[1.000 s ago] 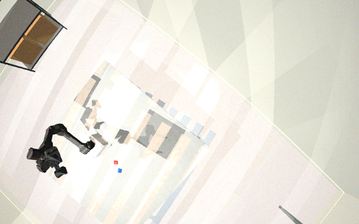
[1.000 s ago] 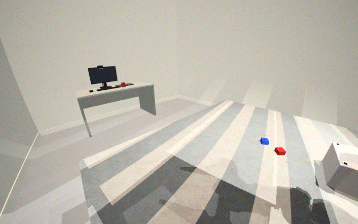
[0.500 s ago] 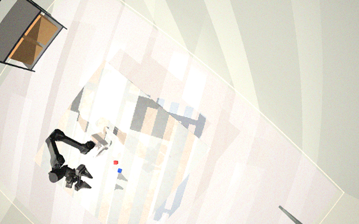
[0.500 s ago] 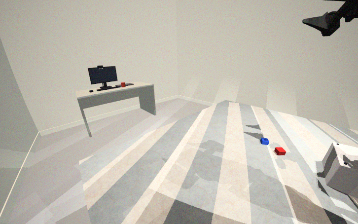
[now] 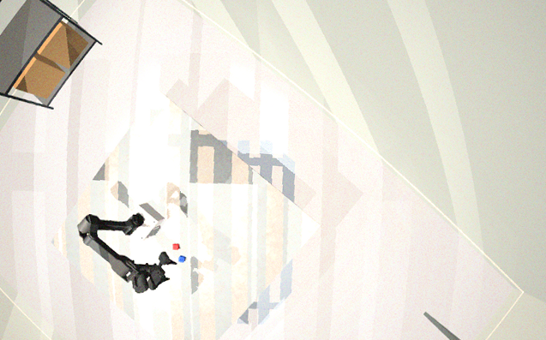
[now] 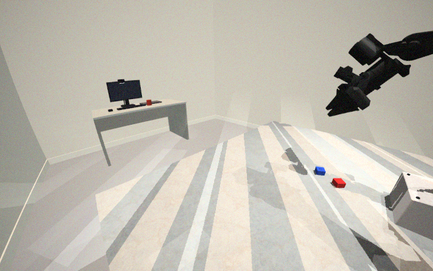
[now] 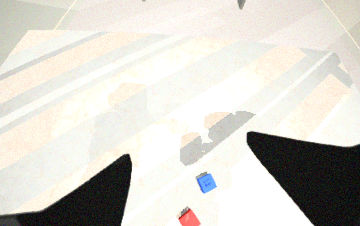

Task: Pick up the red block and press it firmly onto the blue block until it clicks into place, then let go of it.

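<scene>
Shelving (image 5: 21, 45) shows only in the top view, well apart from the blue block (image 5: 182, 258) (image 6: 320, 171) (image 7: 206, 183), up and to its left as I look. The red block (image 5: 176, 246) (image 6: 339, 182) (image 7: 189, 218) sits just beside the blue one, up-left of it, not on it. The arm (image 5: 107, 254) (image 6: 418, 44) bends around on the left, its gripper (image 5: 171, 270) (image 6: 327, 111) (image 7: 190, 148) near the blue block.

From the exterior, I can tell what the top view can't: that gripper hangs well above the blue block, pointing down at a slant. The red block lies to the blue one's right and closer to me. Far off to the blue block's left stands a desk (image 6: 140, 118) with a monitor (image 6: 124, 91) and a red cup (image 6: 148, 102).

The wrist view shows the fingers wide apart, holding nothing. Marks show on the blue block's top; the red block is down-left of it.
</scene>
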`<state>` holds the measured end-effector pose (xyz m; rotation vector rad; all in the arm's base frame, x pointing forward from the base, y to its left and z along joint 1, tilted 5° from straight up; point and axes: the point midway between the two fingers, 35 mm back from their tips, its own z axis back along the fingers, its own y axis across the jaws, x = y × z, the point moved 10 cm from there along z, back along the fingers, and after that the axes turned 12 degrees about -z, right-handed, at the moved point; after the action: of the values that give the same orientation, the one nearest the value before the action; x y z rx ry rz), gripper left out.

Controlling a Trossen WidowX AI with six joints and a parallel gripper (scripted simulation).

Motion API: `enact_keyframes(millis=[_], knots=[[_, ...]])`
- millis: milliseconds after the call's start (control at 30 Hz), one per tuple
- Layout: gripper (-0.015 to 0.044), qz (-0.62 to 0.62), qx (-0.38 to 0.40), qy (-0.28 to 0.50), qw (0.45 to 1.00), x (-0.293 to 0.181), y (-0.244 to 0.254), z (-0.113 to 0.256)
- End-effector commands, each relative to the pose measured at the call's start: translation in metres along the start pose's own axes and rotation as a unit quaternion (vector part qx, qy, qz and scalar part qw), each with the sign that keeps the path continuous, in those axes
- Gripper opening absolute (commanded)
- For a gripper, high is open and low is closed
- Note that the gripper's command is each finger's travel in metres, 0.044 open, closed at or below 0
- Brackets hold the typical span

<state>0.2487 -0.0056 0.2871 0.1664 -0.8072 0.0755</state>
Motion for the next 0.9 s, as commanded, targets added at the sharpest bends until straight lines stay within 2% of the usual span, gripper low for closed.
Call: enact_keyframes(millis=[0,200,267,433,567,867], knots=[[0.044,0.055,-0.012,0.104,0.993,-0.026,-0.009,-0.038],[0.044,0.178,0.01,0.305,0.936,-0.079,-0.023,-0.097],[0.044,0.204,0.024,0.347,0.915,-0.093,-0.026,-0.107],[0.044,0.207,0.026,0.352,0.912,-0.101,-0.026,-0.103],[0.044,0.207,0.026,0.353,0.912,-0.122,-0.029,-0.127],[0.044,0.207,0.026,0.353,0.912,-0.135,-0.03,-0.139]])
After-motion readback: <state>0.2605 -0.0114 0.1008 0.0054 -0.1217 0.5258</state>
